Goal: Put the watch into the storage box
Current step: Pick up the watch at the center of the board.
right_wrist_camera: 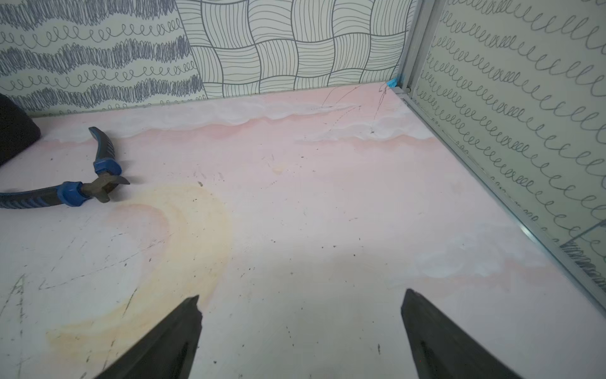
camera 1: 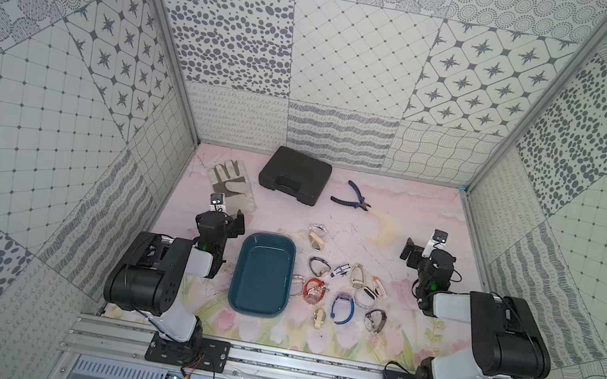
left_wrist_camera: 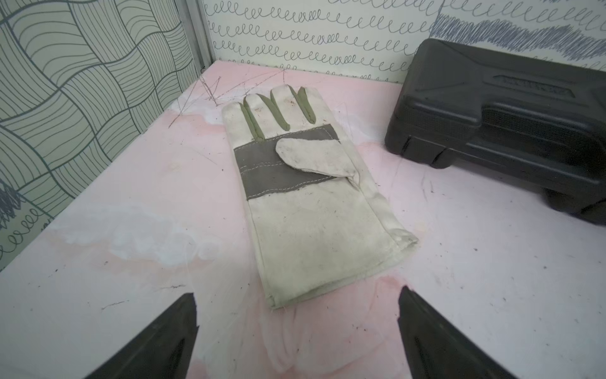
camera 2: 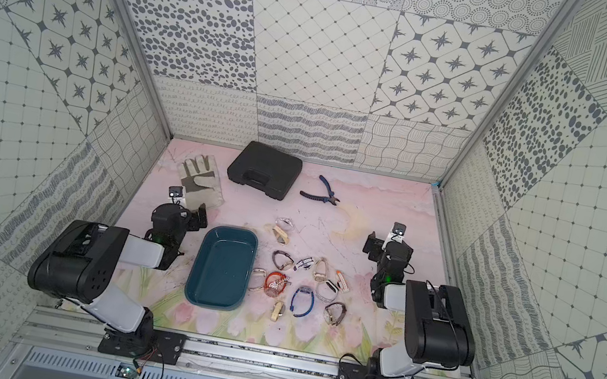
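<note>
Closest in, the left arm [camera 1: 168,276] and the right arm [camera 1: 496,330] are sitting folded over their bases, forearms pointing toward the far wall. Between them the storage box [camera 1: 263,276] is lying empty on the tabletop [right_wrist_camera: 328,197], just beside the left arm, its long axis running near to far. The watches [camera 1: 375,320] are lying scattered on the box's side toward the right arm. Among them are a blue watch [camera 1: 334,307] and an orange watch [camera 1: 313,290], which is near the rim. The right arm is looking like the nearer one for a pick, but the watches are lying behind and inward of the right jaws, which are facing bare tabletop and the pliers [right_wrist_camera: 82,187]. The left jaws are facing a work glove [left_wrist_camera: 314,203] and the black case [left_wrist_camera: 511,131]. Both pairs of jaws are standing spread wide, holding nothing.
</note>
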Controlling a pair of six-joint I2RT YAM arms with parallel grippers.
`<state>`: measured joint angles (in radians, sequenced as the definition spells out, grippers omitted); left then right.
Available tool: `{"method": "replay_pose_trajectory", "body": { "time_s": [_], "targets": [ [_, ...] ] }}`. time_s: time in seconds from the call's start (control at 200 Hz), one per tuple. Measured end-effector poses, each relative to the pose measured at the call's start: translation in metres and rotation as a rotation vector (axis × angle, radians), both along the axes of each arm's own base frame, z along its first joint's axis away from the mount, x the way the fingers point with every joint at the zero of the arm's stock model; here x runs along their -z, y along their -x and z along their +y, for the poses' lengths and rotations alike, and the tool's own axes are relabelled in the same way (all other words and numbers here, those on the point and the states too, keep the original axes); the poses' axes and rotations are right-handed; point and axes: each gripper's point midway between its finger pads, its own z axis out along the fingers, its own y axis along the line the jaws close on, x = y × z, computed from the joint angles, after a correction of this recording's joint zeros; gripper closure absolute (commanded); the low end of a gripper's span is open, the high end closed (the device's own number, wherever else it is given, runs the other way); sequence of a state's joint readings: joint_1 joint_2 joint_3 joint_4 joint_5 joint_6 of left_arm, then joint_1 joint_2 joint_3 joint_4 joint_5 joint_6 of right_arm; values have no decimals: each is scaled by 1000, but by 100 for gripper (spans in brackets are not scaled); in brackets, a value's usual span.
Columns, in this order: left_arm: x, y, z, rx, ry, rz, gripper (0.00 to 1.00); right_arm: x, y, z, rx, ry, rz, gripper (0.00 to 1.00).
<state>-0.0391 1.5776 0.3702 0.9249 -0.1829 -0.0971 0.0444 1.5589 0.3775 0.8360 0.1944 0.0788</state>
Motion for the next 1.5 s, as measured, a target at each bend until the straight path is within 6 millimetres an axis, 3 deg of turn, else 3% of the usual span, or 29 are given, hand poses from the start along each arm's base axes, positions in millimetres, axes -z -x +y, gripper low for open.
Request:
{"method": "replay_pose_trajectory", "body": {
  "time_s": [0.725,0.79,0.866,0.966,1.091,1.171,1.256,1.321,1.411,1.501],
  "targets": [
    [-1,0,-1,6,-1,1,2,-1,2,0,6,6,13,0],
    [-4,0,-4,23,-5,4,1,-11,3,1,10,10,25,0],
    [-20,-1,-12,47,-17,-19,1,-44,0,2,12,10,-13,0],
    [-55,2,-26,61,-35,-82,2,-105,6,15,-2,-8,-112,0],
    [-119,8,-45,60,-11,-180,1,-167,24,59,-90,-36,-127,0],
    [-166,15,-60,69,42,-237,2,-190,39,92,-174,-64,-77,0],
    [-208,28,-82,101,109,-259,2,-197,63,119,-232,-74,40,0],
    [-227,40,-99,139,158,-243,2,-189,83,129,-249,-61,145,0],
    [-232,57,-118,186,212,-178,2,-164,108,126,-230,-14,307,0],
    [-215,72,-131,218,242,-74,2,-124,128,121,-200,65,490,0]
  ]
}}
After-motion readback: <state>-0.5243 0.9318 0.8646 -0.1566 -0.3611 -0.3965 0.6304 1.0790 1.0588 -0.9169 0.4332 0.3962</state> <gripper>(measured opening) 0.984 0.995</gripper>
